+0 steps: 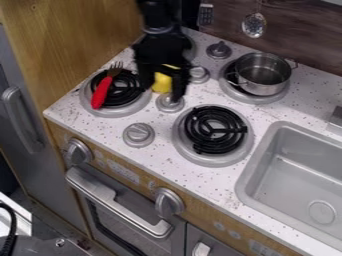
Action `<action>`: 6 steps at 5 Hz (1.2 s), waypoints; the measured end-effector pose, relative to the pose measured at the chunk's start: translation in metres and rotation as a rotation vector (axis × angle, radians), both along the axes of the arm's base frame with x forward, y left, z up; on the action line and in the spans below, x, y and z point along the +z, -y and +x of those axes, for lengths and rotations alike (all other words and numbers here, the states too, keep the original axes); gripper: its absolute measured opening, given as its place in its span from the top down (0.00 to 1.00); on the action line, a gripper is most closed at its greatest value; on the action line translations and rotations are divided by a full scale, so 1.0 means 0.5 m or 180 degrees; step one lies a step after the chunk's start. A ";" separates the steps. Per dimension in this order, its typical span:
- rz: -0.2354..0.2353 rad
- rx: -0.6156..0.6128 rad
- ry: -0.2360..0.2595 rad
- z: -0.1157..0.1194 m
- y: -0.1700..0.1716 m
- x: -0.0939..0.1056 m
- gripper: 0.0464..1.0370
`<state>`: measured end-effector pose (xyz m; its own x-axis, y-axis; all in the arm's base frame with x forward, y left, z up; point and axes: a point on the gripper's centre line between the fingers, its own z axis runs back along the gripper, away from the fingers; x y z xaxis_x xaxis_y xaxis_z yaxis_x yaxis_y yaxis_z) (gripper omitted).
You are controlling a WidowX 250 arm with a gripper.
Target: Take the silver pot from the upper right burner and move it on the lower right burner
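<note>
Silver pot [264,75] rests on upper right burner [251,99], supported from beneath. Gripper [160,93] hangs left of it, pincer released—presumably to admit the pot's rim. Lower right burner [215,131]—level coil, should seat it steadily.

Opens up right now above lower right burner [216,131], runs free over desk [252,110] as far as silver pot [262,87]. Stops there at pot's side, backs onto dark wall [304,40], with ladle [254,25] hanging near behind. Gets tight leftward: squeezes among upright knobs [199,74], then meets hand [163,91], with yellow thing [162,81] right at it. Farther left, barred low by red-handled fork [102,92] across coil [123,92]. Out right, widens again over sink [290,162], drops down inside rim.
</note>
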<state>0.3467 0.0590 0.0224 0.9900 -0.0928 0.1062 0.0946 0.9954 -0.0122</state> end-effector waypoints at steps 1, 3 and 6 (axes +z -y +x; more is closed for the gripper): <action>-0.0176 -0.0276 0.0473 0.054 0.082 0.008 0.04; -0.0289 -0.0741 0.0836 0.119 0.203 -0.003 0.04; -0.0276 -0.1020 0.0976 0.240 0.254 -0.057 0.04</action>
